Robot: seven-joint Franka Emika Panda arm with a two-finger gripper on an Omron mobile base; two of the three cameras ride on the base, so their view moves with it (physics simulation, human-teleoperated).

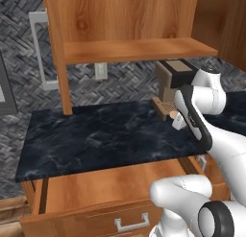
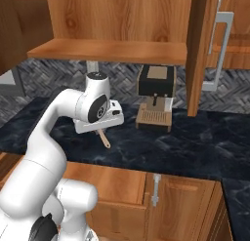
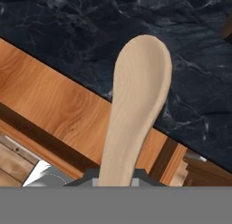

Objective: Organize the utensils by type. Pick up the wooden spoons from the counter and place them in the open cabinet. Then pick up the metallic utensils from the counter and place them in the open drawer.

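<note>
I have the claw clamped tight on a pale wooden spoon, black desk and open drawer beneath it.

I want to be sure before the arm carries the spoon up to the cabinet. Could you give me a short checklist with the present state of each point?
1. Wooden spoon held in the gripper: ok, shut on its handle.
2. Spoon lifted off the counter: ok.
3. Cabinet open: ok.
4. Shelf has free room: ok.
5. Coffee machine stands below the shelf, near the path: not ok.
6. Where the other utensils lie: cannot tell.
</note>
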